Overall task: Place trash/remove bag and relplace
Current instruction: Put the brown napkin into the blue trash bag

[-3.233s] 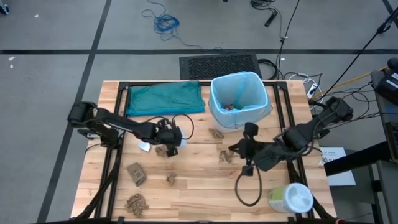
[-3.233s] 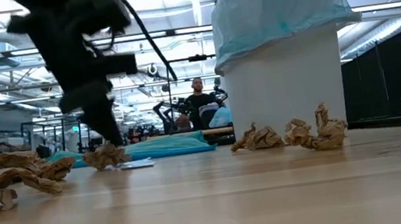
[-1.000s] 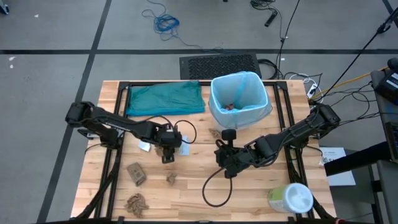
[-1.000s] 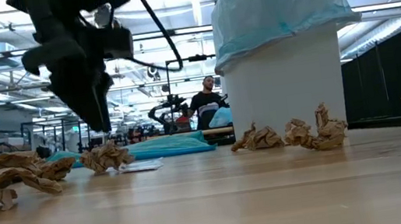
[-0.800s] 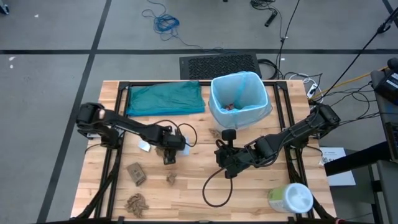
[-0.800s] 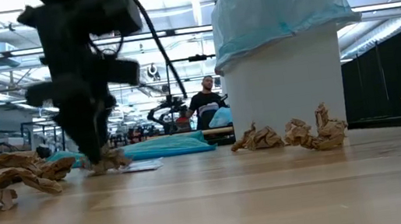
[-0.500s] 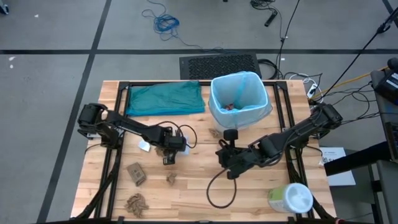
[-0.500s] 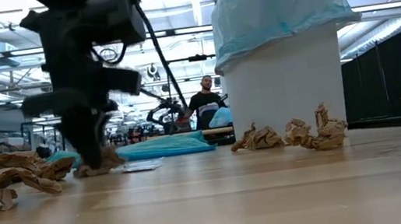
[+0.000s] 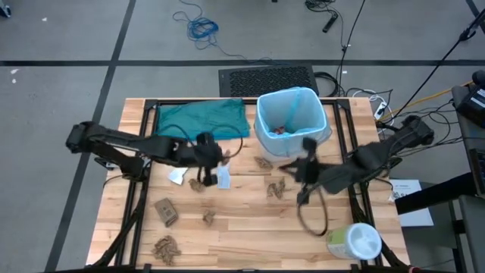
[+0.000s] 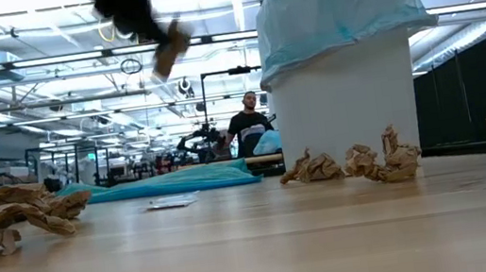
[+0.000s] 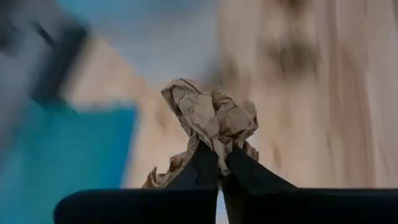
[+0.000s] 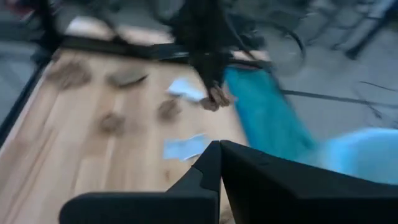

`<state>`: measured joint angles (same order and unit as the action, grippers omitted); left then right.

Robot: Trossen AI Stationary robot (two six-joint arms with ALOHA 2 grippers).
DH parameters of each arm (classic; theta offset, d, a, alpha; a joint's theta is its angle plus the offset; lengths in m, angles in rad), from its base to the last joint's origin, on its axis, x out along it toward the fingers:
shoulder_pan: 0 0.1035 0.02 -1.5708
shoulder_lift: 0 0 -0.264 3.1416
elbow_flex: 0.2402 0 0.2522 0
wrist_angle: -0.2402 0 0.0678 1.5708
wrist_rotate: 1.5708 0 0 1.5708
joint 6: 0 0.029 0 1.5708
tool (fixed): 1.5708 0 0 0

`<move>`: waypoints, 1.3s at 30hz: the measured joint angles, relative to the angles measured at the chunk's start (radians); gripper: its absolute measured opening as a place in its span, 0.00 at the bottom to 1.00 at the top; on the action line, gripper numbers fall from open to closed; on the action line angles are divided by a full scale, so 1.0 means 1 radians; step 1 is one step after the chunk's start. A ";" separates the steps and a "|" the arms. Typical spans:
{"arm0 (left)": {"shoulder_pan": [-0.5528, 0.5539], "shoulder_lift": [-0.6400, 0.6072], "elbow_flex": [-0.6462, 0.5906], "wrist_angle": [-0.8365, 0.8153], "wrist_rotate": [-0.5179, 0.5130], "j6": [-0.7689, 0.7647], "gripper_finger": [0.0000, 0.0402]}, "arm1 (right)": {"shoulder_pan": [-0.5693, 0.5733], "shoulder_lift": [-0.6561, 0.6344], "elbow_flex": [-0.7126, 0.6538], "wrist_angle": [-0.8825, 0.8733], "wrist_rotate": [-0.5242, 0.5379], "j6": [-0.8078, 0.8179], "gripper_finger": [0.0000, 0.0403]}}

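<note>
High view: we see left gripper (image 9: 201,168) lifted off table, heading for bag-lined bin (image 9: 267,135). Low view: wad (image 10: 172,49) airborne (was on table). Left wrist: fingers clamped on wad (image 11: 211,121). Right wrist: right gripper (image 12: 217,163) closed, empty.

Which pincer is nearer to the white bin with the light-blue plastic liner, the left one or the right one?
The right pincer is nearer, just in front of the white bin with the light-blue liner. The left pincer, shut on a crumpled brown paper wad, is farther off to the bin's left.
</note>
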<state>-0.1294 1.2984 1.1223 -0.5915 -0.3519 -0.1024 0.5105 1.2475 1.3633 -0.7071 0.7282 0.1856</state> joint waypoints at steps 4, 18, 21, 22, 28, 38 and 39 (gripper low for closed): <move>0.038 -0.016 0.060 0.161 -0.033 0.152 0.01 | -0.035 -0.094 0.000 -0.112 0.170 0.118 0.00; 0.267 0.144 0.236 0.430 0.217 0.299 0.01 | -0.492 -0.233 0.001 -0.613 0.156 0.578 0.00; 0.285 0.191 0.284 0.432 0.263 0.300 0.01 | -0.553 -0.226 0.001 -0.575 0.027 0.542 0.00; 0.289 0.206 0.301 0.427 0.276 0.301 0.01 | -0.567 -0.221 0.001 -0.566 -0.016 0.533 0.00; 0.300 0.259 0.362 0.424 0.327 0.302 0.01 | -0.604 -0.197 0.001 -0.570 -0.142 0.523 0.00; 0.300 0.264 0.370 0.421 0.330 0.302 0.01 | -0.636 -0.189 0.000 -0.648 0.030 0.572 0.00; 0.304 0.264 0.370 0.421 0.330 0.302 0.01 | -0.657 -0.185 0.000 -0.674 0.026 0.586 0.00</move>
<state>0.1742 1.5620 1.4921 -0.1703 -0.0216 0.1992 -0.1466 1.0626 1.3632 -1.3816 0.7546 0.7711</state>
